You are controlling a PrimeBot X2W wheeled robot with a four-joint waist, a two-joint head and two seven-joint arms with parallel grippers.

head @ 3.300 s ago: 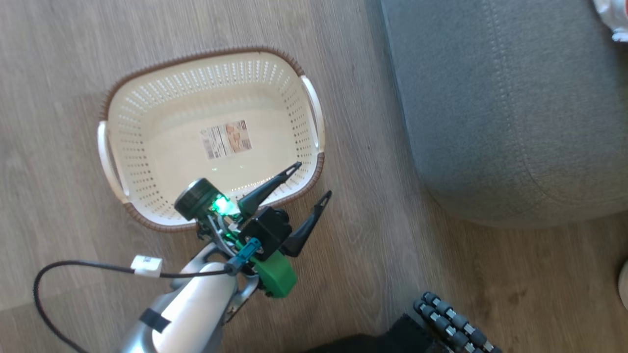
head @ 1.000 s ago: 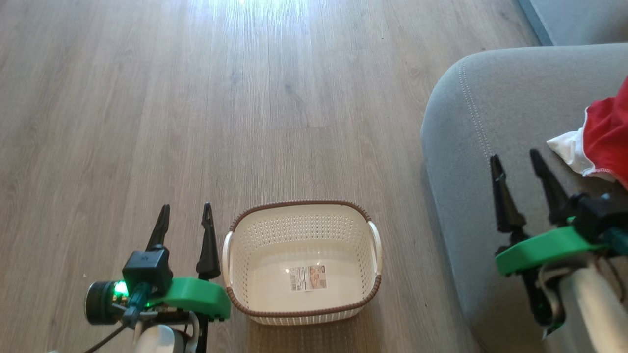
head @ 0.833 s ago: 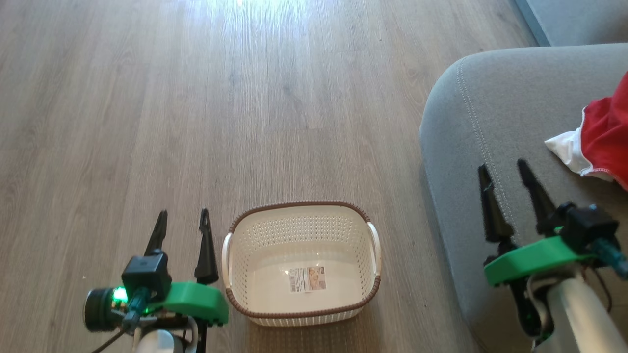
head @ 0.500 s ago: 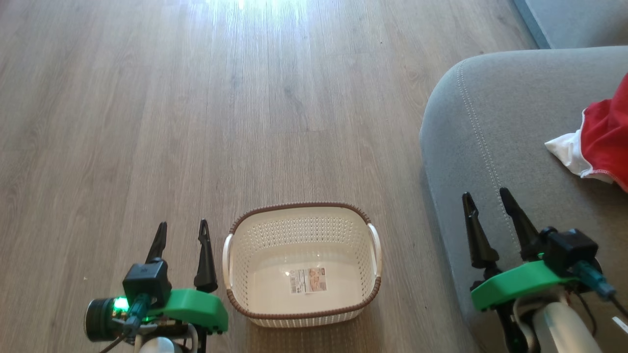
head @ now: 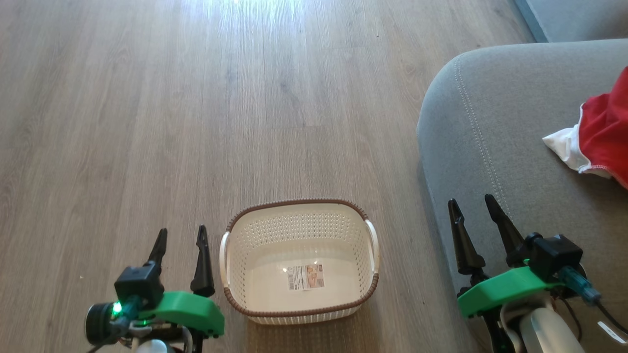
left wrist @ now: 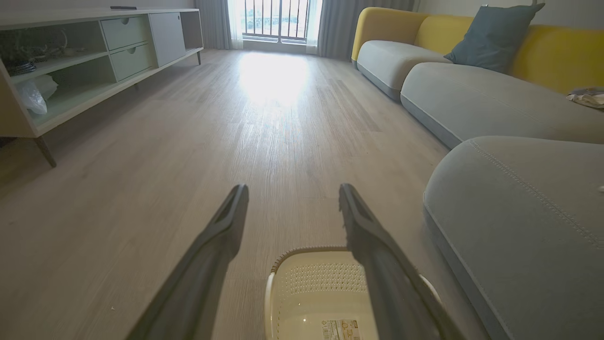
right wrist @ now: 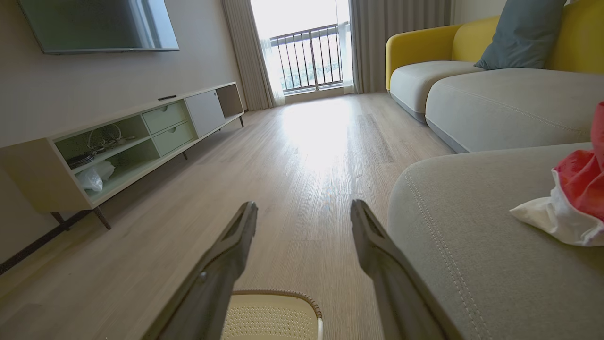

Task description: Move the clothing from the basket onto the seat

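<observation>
Two grippers hang with fingers spread apart: the left gripper over the floor just beside the basket, the right gripper over the seat's near edge. One basket stands on the floor between them, one sticker on its bottom. One red heap of clothing with white trim lies on the seat, well apart from the basket; the number of garments cannot be told. Farther off stand one blue pillow and one cabinet with two drawers.
</observation>
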